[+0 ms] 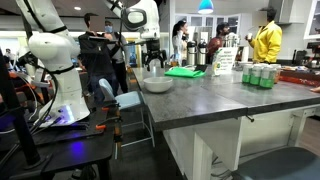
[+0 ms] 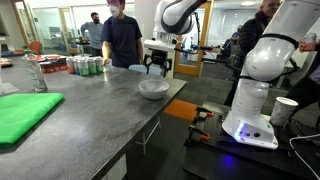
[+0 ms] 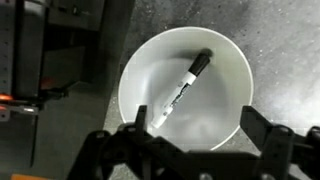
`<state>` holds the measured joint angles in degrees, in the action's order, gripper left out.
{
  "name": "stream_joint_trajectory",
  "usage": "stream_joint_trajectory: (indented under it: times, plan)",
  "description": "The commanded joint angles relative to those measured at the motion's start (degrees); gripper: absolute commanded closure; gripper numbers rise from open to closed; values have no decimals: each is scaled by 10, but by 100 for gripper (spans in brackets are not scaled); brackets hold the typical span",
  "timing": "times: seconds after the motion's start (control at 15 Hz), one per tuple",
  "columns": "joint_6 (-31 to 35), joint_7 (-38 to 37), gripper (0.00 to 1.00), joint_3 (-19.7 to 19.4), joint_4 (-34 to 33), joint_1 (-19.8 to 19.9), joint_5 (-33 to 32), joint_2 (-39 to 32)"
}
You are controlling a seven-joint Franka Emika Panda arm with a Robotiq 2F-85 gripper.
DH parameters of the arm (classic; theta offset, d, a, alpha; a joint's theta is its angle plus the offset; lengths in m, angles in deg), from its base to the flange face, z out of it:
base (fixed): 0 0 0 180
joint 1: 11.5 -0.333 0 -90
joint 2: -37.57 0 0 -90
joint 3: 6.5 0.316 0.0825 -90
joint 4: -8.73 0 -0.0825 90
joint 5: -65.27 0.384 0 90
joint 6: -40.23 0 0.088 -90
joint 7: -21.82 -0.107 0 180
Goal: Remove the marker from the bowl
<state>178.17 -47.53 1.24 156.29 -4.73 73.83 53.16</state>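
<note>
The white round bowl (image 3: 185, 88) sits on the grey counter near its edge, seen in both exterior views (image 1: 157, 85) (image 2: 153, 88). A marker (image 3: 181, 92) with a white body and black cap lies slanted inside it, cap toward the far rim. My gripper (image 3: 198, 125) hangs above the bowl with its fingers spread wide and nothing between them; it also shows above the bowl in both exterior views (image 1: 152, 62) (image 2: 157, 66). The marker is too small to make out in the exterior views.
A folded green cloth (image 1: 184, 71) (image 2: 22, 114) lies on the counter (image 2: 90, 120). Several cans (image 1: 260, 76) (image 2: 84, 66) and a bottle (image 2: 36, 73) stand further along. People stand behind the counter. The robot base (image 2: 250, 110) is beside the counter's edge.
</note>
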Motion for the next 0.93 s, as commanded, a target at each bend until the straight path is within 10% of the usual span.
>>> stream_joint_trajectory:
  times: [0.0, 0.87]
  plan:
    - [26, -40, 0, -3, 13, -4, -4, -11]
    - [81, -80, 0, -39, -4, -12, -9, -118]
